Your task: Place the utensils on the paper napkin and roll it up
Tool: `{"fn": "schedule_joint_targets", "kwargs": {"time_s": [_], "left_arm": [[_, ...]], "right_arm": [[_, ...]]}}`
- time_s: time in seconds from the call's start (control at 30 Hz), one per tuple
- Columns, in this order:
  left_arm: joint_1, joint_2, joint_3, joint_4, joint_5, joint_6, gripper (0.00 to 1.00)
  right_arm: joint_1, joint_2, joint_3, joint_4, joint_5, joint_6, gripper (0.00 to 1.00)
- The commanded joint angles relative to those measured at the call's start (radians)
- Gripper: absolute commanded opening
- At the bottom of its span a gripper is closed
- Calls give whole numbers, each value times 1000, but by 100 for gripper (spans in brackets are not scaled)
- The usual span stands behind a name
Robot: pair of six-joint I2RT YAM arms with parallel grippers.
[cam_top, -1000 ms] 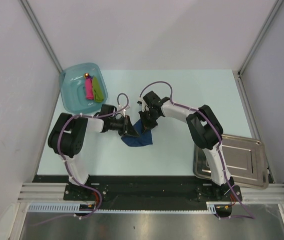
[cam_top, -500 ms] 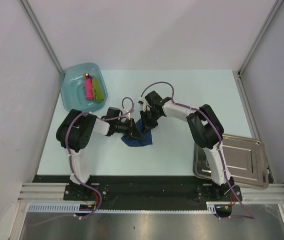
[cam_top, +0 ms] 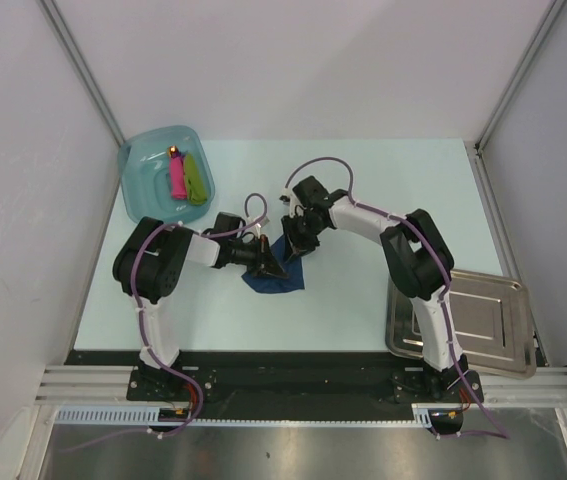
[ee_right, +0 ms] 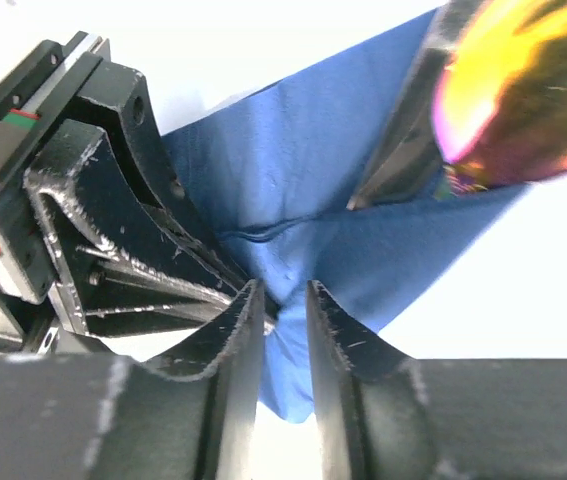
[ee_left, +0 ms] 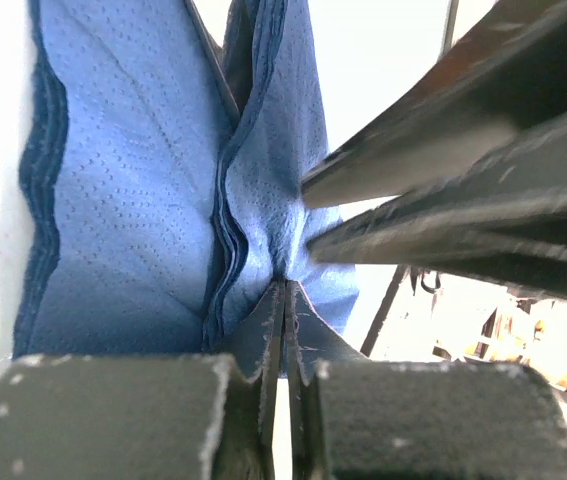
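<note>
1. Paper napkin (cam_top: 275,280): dark blue sheet, bunched and folded. It lies near the middle of the table (cam_top: 383,190), between the two gripper tips and partly under them. The wrist views show stacked layers with several creases running toward the pinched spot.
2. Left gripper (cam_top: 268,263): reaches in from the left and is laid low over the napkin's upper left part. The left wrist view shows its fingers pressed together, with a thin fold of napkin clamped between them.
3. Right gripper (cam_top: 294,247): comes in from the upper right, with its tips at the napkin's upper edge just beside the left gripper's tips. Its fingers (ee_right: 231,340) stand close together with a narrow gap. Blue paper shows in that gap, but whether they press it cannot be told.
4. Orange-gold piece (ee_right: 523,90): shiny and blurred close to the right wrist lens, at the napkin's far edge. A grey tapering part below it meets the paper. It cannot be made out in the top view.
5. Utensil (cam_top: 174,152): small orange-and-red piece inside the tub at its far end, well apart from the napkin.
6. Tub (cam_top: 138,195): pale teal plastic, at the far left corner of the table.
7. Pink rolled napkin and green rolled napkin: side by side in the tub, just below the utensil.
8. Steel tray (cam_top: 483,330): at the near right edge, beside the right arm's base.
</note>
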Motion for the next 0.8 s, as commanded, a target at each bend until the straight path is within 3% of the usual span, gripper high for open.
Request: {"fn": "schedule_joint_targets", "kwargs": {"time_s": [0.0,0.13,0.77], "left_arm": [[0,35,-6,-73,-141,83,3],[0,37,5,-81,-141,89,3],[0,44,6,-82,-139,110,3]], "right_arm": [[2,-65,30,-30,94,-21,19],[9,-43,34,-37,93,-12,13],[22,17,51,17,35,-15,12]]}}
